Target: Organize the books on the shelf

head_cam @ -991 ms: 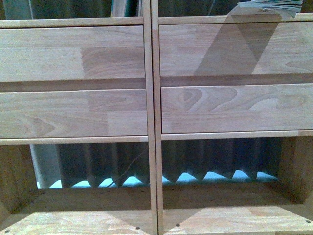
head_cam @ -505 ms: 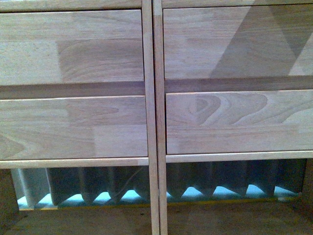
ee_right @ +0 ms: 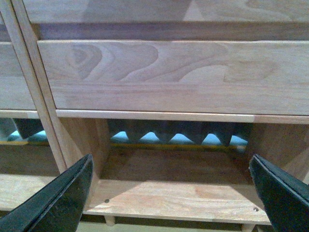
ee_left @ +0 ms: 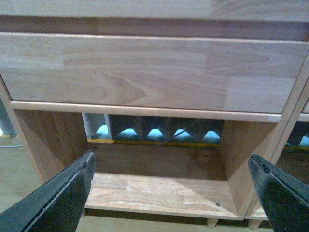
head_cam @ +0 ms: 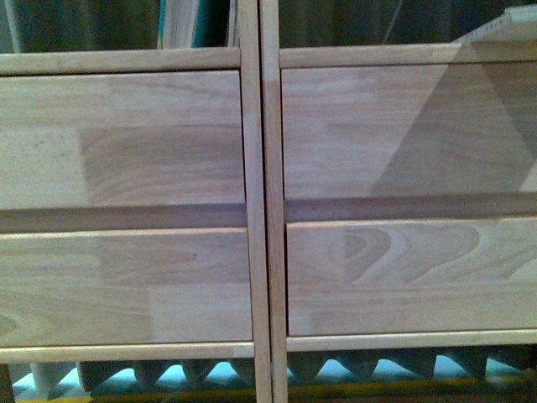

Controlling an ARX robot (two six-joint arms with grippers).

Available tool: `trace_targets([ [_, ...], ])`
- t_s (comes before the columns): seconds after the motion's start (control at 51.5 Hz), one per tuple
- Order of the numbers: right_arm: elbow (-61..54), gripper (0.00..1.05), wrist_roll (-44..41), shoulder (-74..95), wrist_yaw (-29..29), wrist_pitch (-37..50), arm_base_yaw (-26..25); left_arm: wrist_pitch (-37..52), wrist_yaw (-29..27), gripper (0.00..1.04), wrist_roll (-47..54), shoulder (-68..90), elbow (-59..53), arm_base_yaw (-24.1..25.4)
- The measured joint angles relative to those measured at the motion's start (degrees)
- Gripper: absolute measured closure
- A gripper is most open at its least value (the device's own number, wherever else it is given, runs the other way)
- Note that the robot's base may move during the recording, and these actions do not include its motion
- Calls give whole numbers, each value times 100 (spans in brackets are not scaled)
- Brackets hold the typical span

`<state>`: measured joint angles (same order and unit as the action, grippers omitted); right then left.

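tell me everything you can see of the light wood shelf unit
The light natural-wood shelf unit fills the front view: two cabinets joined side by side, each with two plain handle-less drawer fronts, all shut. The boards look like jointed solid wood. Under the drawers each cabinet has an open compartment with a bare floor and open back; short round legs show beneath. Upright books stand above the left cabinet's drawers.

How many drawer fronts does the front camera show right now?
4: upper left, lower left, upper right, lower right. More may lie outside the frame.
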<state>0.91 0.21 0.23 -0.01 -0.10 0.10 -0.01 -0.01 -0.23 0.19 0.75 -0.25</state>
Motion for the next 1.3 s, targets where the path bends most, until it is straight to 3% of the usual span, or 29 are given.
trace_targets([
  [0.544, 0, 7, -2, 2, -9, 0, -2, 0, 0, 7, 0, 0, 0, 0],
  [0.602, 175, 7, 306, 262, -835, -442, -267, 0, -2, 7, 0, 0, 0, 0],
  [0.68, 564, 7, 1150, 1091, -2052, -656, -798, 0, 2, 7, 0, 0, 0, -2],
  [0.777, 994, 7, 2302, 1969, -2433, -50, -975, 0, -2, 7, 0, 0, 0, 0],
  [1.049, 2173, 7, 5939, 4562, -2087, 2568, -466, 0, 0, 7, 0, 0, 0, 0],
  [1.302, 2935, 7, 7893, 6546, -1440, 3720, -142, 0, 0, 7, 0, 0, 0, 0],
])
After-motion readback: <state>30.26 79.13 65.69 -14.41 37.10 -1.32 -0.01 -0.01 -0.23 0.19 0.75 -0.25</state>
